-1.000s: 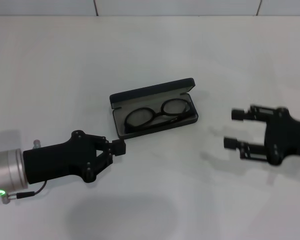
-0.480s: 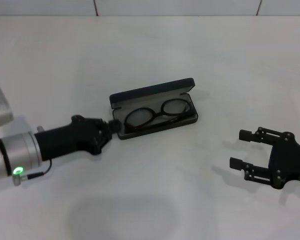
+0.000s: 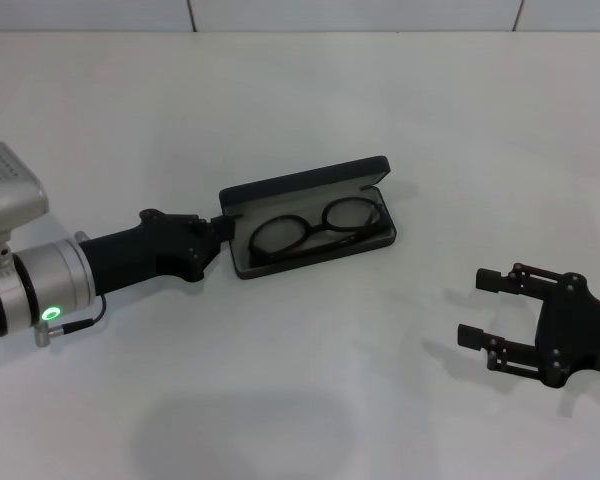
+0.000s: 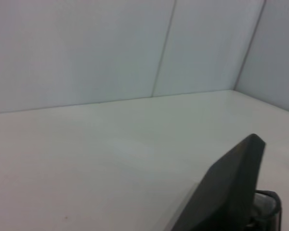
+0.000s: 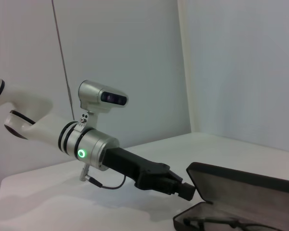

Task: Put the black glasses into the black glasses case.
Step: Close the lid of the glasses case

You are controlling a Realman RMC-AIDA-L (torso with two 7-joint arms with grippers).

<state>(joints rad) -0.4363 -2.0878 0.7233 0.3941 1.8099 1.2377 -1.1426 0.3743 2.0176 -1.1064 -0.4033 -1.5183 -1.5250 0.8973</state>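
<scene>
The black glasses case [image 3: 365, 170] lies open in the middle of the white table, lid raised at the back. The black glasses [image 3: 310, 232] rest inside on the grey lining, lenses side by side. My left gripper [image 3: 220, 233] is shut, and its tip is against the left end of the case where the lid meets the base. The left wrist view shows the lid's edge [image 4: 231, 187] close up. From the right wrist view I see the case [image 5: 241, 180] with the left gripper [image 5: 185, 190] at its end. My right gripper [image 3: 478, 308] hovers open and empty, well off to the case's right front.
The white table [image 3: 310, 400] runs back to a pale tiled wall [image 3: 360, 12]. The left arm's silver wrist with a green light [image 3: 50, 313] lies along the table's left side.
My left gripper has moved away from the front and up to the case's left end. My right gripper has drawn back toward the front right, away from the case.
</scene>
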